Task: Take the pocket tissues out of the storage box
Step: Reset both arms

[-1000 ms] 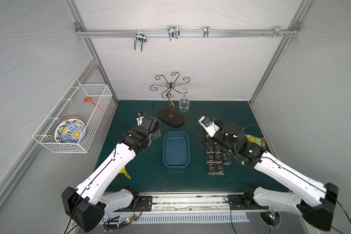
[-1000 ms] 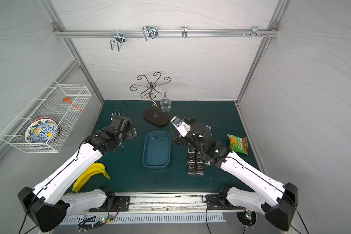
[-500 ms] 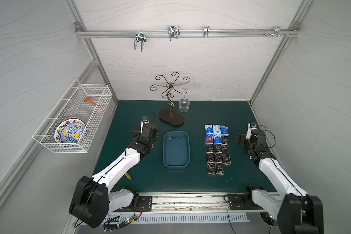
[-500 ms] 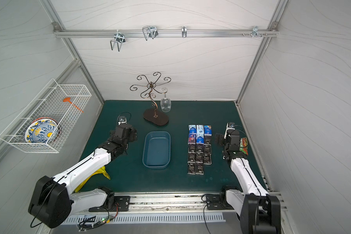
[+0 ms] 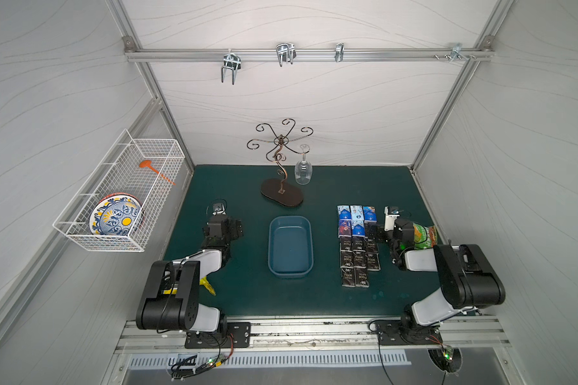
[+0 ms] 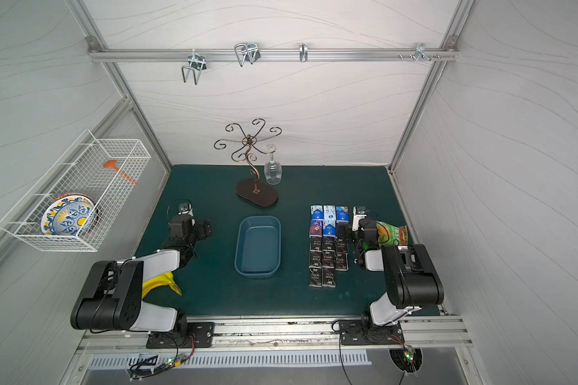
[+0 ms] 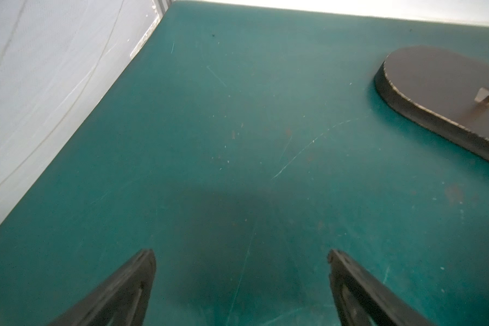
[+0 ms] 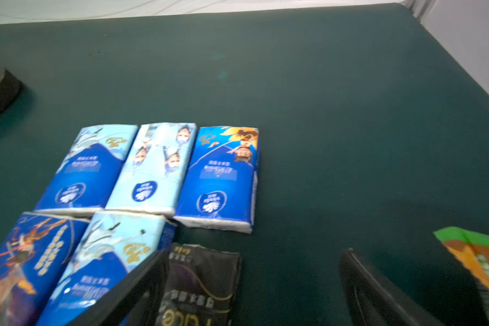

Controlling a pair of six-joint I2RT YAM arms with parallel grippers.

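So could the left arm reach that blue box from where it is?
Probably yes. The left gripper is open and empty, the storage box sits close beside it, and only bare green mat lies between them.

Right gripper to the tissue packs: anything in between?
Nothing visible. The open right gripper sits at the edge of the pocket tissues, a black pack between its fingers. The snack bag lies on its other side; the storage box is empty.
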